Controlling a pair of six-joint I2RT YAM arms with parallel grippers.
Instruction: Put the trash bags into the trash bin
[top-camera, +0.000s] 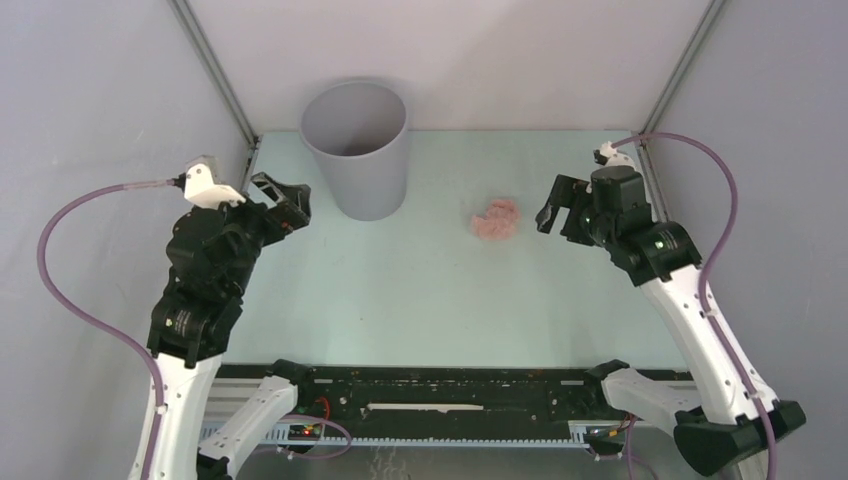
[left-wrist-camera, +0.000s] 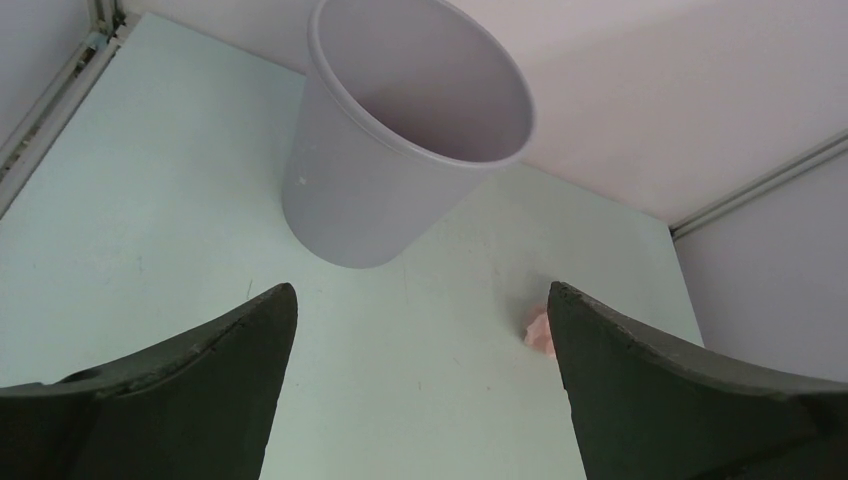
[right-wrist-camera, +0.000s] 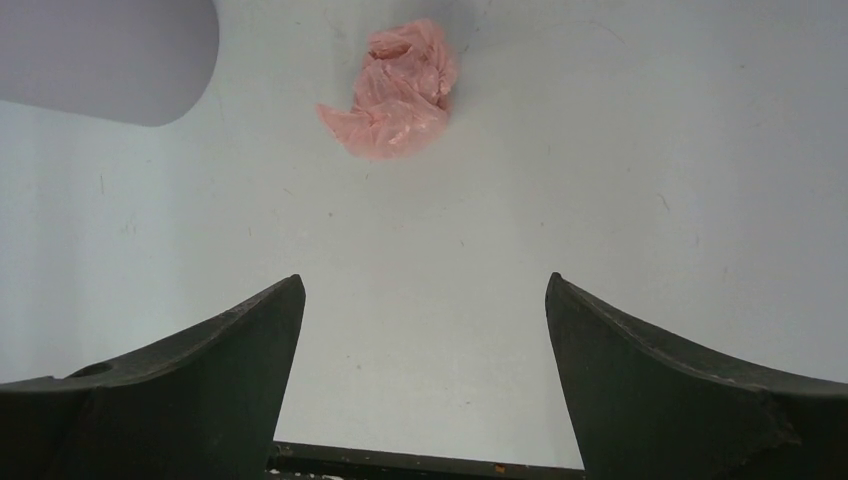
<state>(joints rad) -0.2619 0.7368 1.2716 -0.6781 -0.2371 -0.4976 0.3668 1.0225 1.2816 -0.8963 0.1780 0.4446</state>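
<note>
The grey trash bin (top-camera: 358, 148) stands upright at the back of the table, left of centre; it also shows in the left wrist view (left-wrist-camera: 400, 140) and a corner of it in the right wrist view (right-wrist-camera: 105, 55). The pale-pink trash bag (top-camera: 496, 218) lies crumpled on the table right of the bin; it shows in the right wrist view (right-wrist-camera: 395, 90) and partly behind a finger in the left wrist view (left-wrist-camera: 538, 332). My left gripper (top-camera: 283, 205) is open and empty, left of the bin. My right gripper (top-camera: 560, 212) is open and empty, just right of the bag.
The pale green table (top-camera: 420, 300) is enclosed by grey walls with metal corner posts at the back left (top-camera: 215, 65) and back right (top-camera: 690, 60). A black rail (top-camera: 450, 390) runs along the near edge between the arm bases.
</note>
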